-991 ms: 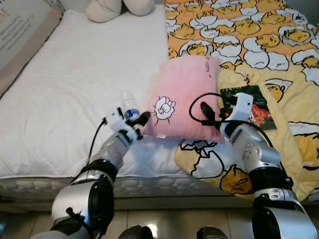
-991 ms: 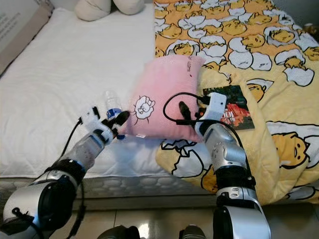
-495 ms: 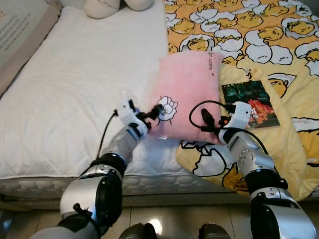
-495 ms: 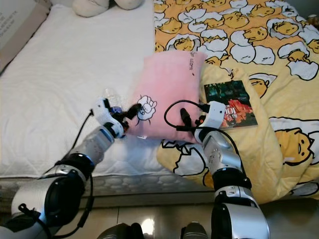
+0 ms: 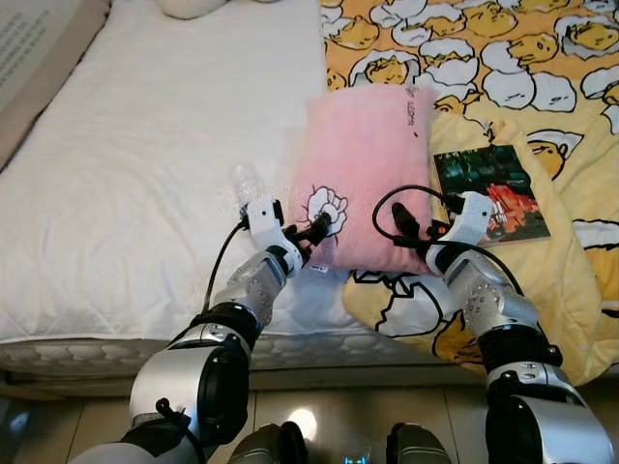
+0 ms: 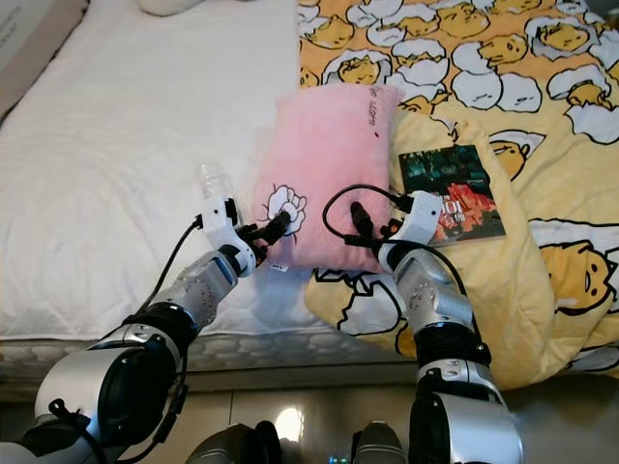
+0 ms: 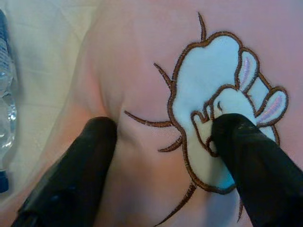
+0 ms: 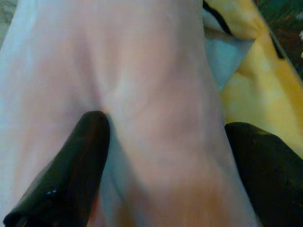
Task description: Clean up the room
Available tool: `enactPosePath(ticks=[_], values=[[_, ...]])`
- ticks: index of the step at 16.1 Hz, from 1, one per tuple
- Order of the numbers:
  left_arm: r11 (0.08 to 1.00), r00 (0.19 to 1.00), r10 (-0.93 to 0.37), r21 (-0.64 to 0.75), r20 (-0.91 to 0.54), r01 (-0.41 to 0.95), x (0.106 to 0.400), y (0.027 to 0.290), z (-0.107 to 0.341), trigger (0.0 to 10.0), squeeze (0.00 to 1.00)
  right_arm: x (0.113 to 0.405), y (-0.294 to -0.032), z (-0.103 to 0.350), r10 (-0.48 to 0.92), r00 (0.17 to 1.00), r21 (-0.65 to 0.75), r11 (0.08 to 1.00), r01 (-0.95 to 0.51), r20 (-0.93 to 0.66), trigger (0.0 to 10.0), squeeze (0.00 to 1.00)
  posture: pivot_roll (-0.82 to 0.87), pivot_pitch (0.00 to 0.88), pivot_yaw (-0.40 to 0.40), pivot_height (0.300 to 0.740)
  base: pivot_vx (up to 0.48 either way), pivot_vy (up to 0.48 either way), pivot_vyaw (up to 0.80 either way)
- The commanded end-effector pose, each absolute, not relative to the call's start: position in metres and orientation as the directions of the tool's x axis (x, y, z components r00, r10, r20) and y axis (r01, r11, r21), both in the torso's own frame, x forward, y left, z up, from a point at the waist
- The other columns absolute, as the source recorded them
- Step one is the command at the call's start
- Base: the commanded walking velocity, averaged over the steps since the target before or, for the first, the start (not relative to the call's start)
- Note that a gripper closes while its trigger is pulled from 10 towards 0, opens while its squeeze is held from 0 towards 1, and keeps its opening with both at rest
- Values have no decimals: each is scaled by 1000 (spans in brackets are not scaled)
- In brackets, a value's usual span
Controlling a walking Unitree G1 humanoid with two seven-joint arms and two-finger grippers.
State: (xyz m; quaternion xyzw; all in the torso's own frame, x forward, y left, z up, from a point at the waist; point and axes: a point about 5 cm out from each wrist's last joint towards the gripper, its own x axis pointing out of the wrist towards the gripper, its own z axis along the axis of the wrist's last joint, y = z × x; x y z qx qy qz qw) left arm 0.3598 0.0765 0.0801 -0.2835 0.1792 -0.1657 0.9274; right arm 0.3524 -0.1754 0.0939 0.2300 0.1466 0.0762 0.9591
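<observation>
A pink pillow (image 5: 363,164) with an embroidered rabbit lies on the bed, half on the white mattress, half on the yellow blanket. My left gripper (image 5: 314,232) is at its near left corner, open, both fingertips pressed on the fabric around the rabbit (image 7: 222,99). My right gripper (image 5: 401,227) is at the near right edge, open, with a ridge of pink pillow (image 8: 151,94) between its spread fingers. A clear water bottle (image 5: 247,184) lies on the mattress just left of the left gripper.
A book (image 5: 488,193) with a dark cover lies on the yellow egg-print blanket (image 5: 542,58) right of the pillow. The white mattress (image 5: 145,145) stretches away to the left. A large beige cushion lies at the far left, a pale plush (image 5: 193,6) at the top.
My left gripper has moved right, from beside the bottle onto the pillow's rabbit corner. The right gripper has stayed at the pillow's edge. The camera has shifted forward and down.
</observation>
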Motion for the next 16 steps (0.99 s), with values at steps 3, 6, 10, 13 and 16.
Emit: enactPosePath(ticks=[3, 6, 10, 13, 16], values=[[751, 850, -458, -626, -260, 213, 350, 69, 68, 0, 0, 346, -165, 87, 266, 925, 529, 844, -87, -272, 0, 0, -287, 187, 164, 740, 0, 0, 0], [719, 854, -469, -659, -225, 221, 351, 70, 71, 0, 0, 342, -163, 87, 309, 911, 584, 806, -99, -272, 0, 0, -285, 182, 165, 740, 0, 0, 0], [713, 840, -506, -642, -196, 281, 348, 65, 70, 0, 0, 336, -164, 84, 320, 901, 554, 825, -113, -293, 0, 0, -289, 177, 165, 740, 0, 0, 0], [722, 845, -497, -634, -198, 276, 347, 69, 67, 0, 0, 331, -162, 76, 325, 890, 490, 861, -138, -319, 0, 0, -277, 165, 167, 740, 0, 0, 0], [737, 851, -482, -620, -206, 268, 348, 74, 67, 0, 0, 332, -159, 74, 336, 884, 484, 862, -150, -324, 0, 0, -254, 146, 163, 740, 0, 0, 0]])
